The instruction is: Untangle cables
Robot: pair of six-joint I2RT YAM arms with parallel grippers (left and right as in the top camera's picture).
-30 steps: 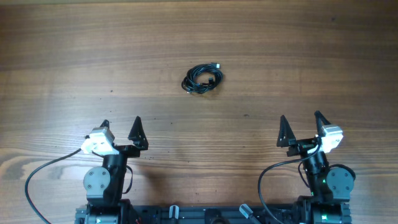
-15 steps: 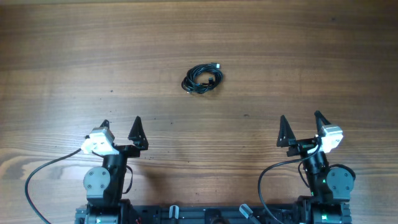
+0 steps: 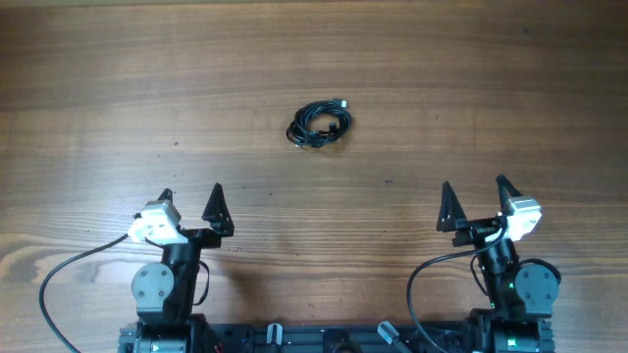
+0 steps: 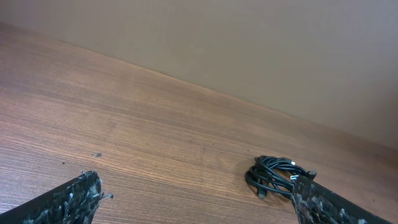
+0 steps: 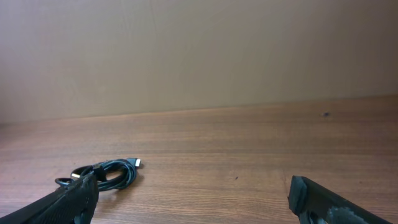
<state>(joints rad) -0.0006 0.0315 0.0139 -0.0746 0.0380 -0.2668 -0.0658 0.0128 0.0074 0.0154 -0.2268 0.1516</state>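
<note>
near: left end effector (image 3: 190, 196) jaws apart, empty | right end effector (image 3: 475, 188) jaws apart, empty | far: cables (image 3: 320, 125) in one small tangled coil on the counter (image 3: 491, 78), well apart from both | handling, judged: light, limp, likely slippery; pinch the plug end (image 3: 342, 104) or an outer loop, pin the bundle with the other

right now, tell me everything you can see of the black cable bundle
The thin black flexible cables lie wound together in one loose coil, loops overlapping, so single cords cannot be told apart. The jacket looks smooth and glossy. One small plug end with a pale tip sticks out at the coil's far right. The coil rests flat on the brown wooden table; nothing else touches it.
</note>
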